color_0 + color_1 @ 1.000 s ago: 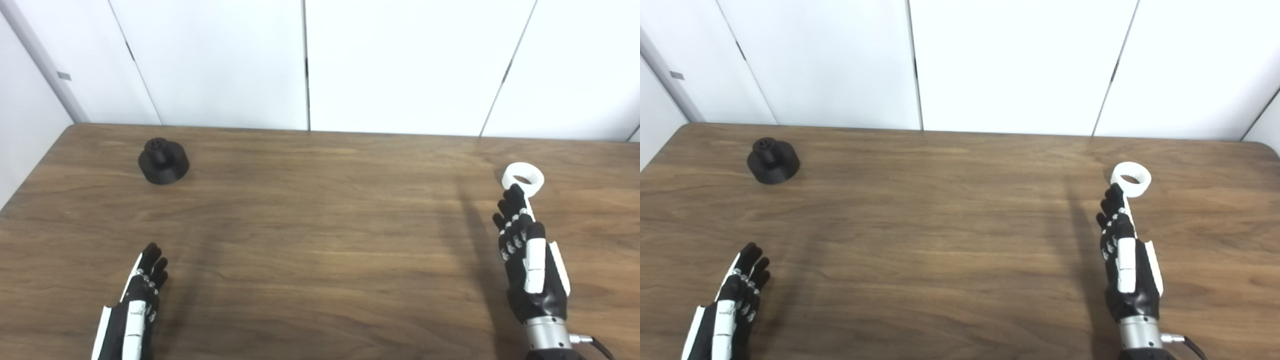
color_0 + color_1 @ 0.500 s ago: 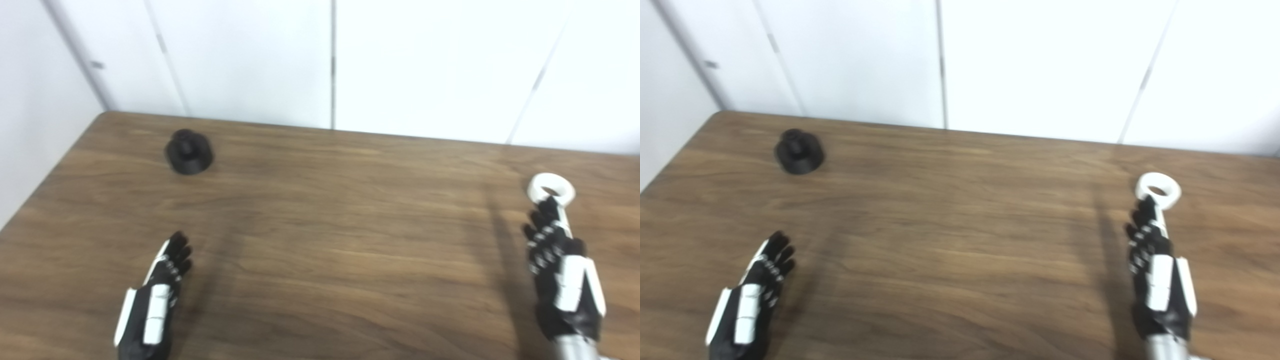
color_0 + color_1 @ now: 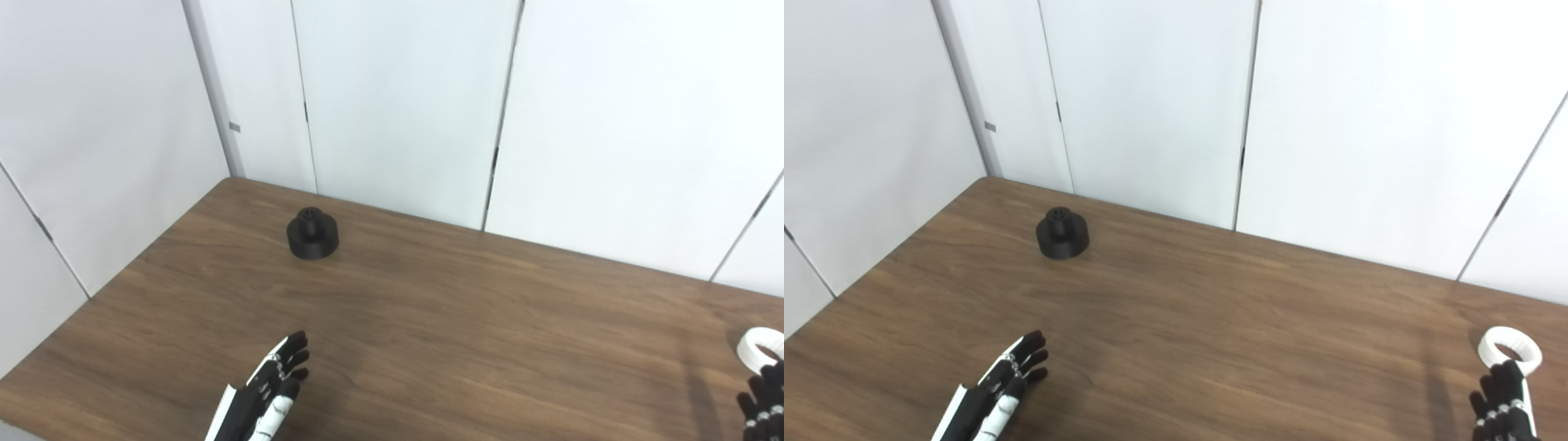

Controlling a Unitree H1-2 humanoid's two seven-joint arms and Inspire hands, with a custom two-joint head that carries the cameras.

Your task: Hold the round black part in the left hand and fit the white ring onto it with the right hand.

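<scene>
The round black plastic part (image 3: 1062, 233) sits alone on the brown wooden tabletop (image 3: 1213, 318), near the far left corner by the white wall panels (image 3: 1151, 110). The left hand (image 3: 995, 398) hovers well short of it, fingers (image 3: 1029, 358) stretched out and slightly apart, empty. At the right edge, the white plastic ring (image 3: 1510, 350) lies flat, the right hand (image 3: 1503, 407) just in front of it, fingers extended, holding nothing.

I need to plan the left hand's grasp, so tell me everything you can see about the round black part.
The round black part is a matte, plastic-looking squat disc with a narrower knob rising from its centre, the knob's top showing small recesses. It stands upright on the wooden table, near the far left corner. Nothing touches it; the left hand is well short of it.
</scene>
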